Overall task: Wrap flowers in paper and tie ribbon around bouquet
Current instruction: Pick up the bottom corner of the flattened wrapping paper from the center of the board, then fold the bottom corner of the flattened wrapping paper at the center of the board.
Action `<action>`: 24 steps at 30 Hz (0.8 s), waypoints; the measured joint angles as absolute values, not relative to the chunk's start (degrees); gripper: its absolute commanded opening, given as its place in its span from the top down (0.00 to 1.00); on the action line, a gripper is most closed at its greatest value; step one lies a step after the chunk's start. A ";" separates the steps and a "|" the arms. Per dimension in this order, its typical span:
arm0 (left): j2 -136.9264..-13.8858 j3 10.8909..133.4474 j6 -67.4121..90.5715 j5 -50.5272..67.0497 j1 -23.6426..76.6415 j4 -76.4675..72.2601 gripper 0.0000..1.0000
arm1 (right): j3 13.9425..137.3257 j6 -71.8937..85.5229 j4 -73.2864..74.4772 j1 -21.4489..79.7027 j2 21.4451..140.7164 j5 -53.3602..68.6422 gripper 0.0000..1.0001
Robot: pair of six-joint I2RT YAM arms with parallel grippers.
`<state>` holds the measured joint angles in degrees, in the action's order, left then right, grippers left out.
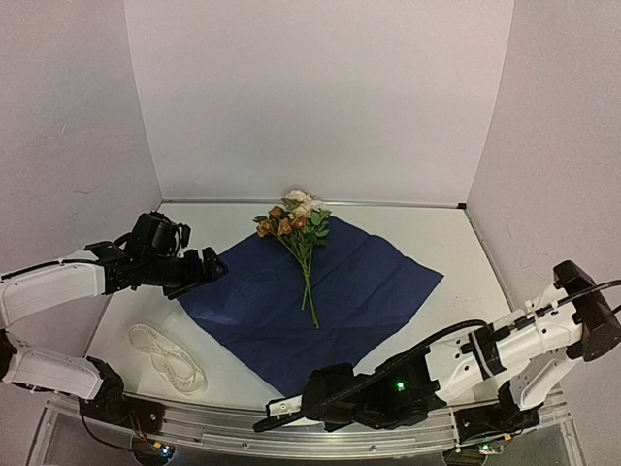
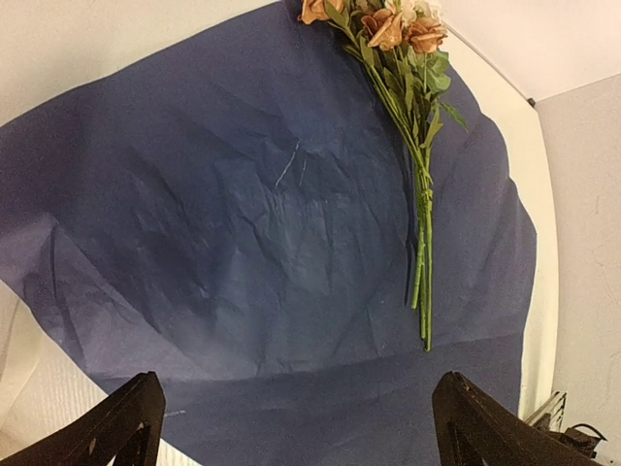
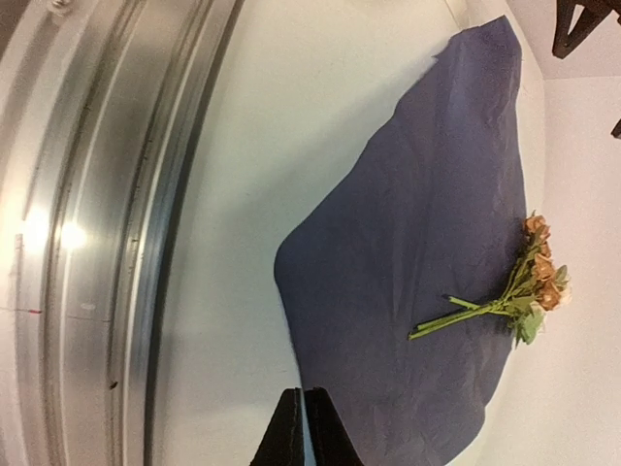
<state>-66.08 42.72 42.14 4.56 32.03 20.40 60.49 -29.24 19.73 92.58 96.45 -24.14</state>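
Stems of the cream-and-rust flower bunch (image 1: pixel 302 248) lay across the thin, crinkly dark-blue paper sheet (image 1: pixel 369 286), probably floppy and best pinched at a corner; left gripper (image 1: pixel 215 269) gaped, right gripper (image 1: pixel 266 423) sat pressed together on the paper's near edge.

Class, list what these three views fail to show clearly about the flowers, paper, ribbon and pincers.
- Flowers: left wrist view, some blooms cut off by the top edge.
- Paper: top view, near edge partly hidden behind the right arm.
- Ribbon: top view, pale and small, loops hard to trace.
- Right pincer: right wrist view, only its shut tips show.
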 measured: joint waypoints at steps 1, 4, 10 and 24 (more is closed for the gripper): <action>-65.94 42.72 42.04 4.33 32.03 20.74 0.00 | 61.31 -28.15 21.98 92.58 95.90 -22.95 1.00; -65.07 42.98 41.88 3.71 32.03 21.89 0.00 | 64.92 -24.12 29.16 92.70 94.53 -19.14 1.00; -63.32 45.29 41.18 2.65 32.03 24.23 0.00 | 70.49 -18.90 36.70 91.47 93.19 -14.90 1.00; -63.48 49.42 36.89 4.36 32.03 25.05 0.18 | 86.34 -20.11 41.65 66.84 106.78 -7.64 1.00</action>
